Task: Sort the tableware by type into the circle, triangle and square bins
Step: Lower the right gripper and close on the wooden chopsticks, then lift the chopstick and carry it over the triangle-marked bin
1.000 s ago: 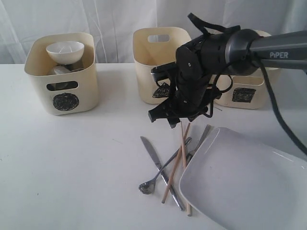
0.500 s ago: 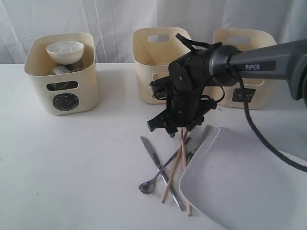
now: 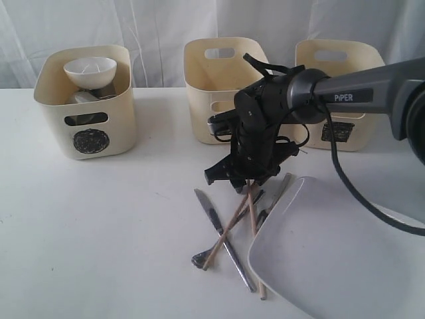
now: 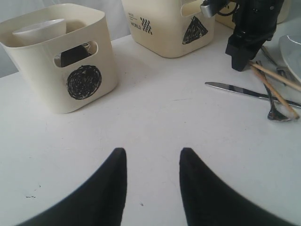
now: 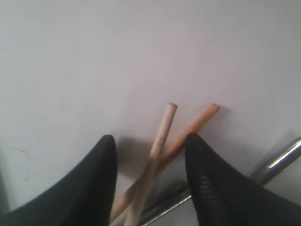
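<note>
My right gripper [image 3: 247, 183] [image 5: 150, 141] is down on the table, open, with the top ends of the two wooden chopsticks [image 3: 229, 226] [image 5: 162, 127] crossed between its fingers. A steel knife [image 3: 222, 236] [image 4: 240, 91] and a steel spoon [image 3: 202, 258] lie under the chopsticks. The large white plate [image 3: 332, 252] sits to their right. The circle bin [image 3: 86, 106] [image 4: 61, 56] holds a white bowl [image 3: 90, 70]. The triangle bin [image 3: 212, 80] [image 4: 164, 28] and the square bin [image 3: 339, 86] stand behind. My left gripper [image 4: 153, 153] hangs open over bare table.
A steel handle [image 5: 277, 162] lies just beside one right finger. The right arm [image 3: 358, 83] reaches in front of the triangle and square bins. White curtains hang behind the bins.
The right gripper has come down and a little forward onto the chopsticks' top ends. One chopstick has swung, its lower end now further left. The left gripper has not moved.
</note>
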`<action>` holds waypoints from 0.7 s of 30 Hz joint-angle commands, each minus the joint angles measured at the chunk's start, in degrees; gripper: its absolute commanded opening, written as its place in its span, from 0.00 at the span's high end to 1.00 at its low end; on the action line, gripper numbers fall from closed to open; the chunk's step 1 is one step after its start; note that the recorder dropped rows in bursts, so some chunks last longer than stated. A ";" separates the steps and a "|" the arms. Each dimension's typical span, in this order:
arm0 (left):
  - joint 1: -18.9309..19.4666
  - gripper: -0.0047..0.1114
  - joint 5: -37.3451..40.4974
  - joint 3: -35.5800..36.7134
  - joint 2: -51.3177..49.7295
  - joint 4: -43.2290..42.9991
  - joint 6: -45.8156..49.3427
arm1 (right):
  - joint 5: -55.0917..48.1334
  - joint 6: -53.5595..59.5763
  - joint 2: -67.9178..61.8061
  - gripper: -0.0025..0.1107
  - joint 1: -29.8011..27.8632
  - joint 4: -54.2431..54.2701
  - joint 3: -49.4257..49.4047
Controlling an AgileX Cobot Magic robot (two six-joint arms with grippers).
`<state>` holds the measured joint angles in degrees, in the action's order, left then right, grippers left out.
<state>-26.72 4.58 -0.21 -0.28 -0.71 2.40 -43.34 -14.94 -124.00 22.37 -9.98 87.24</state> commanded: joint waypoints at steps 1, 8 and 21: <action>0.07 0.59 -0.05 0.21 0.28 0.71 0.19 | -0.11 -0.30 -0.40 0.67 -0.39 0.23 0.09; 0.07 0.59 -0.05 0.21 0.28 0.71 0.19 | -0.25 -0.30 -0.40 0.79 -0.39 0.23 0.09; 0.07 0.59 -0.05 0.21 0.28 0.71 0.19 | -0.27 -0.30 0.09 0.98 -0.39 0.23 0.73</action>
<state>-26.72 4.58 -0.21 -0.28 -0.71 2.40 -42.99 -15.68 -124.00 22.37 -9.33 87.46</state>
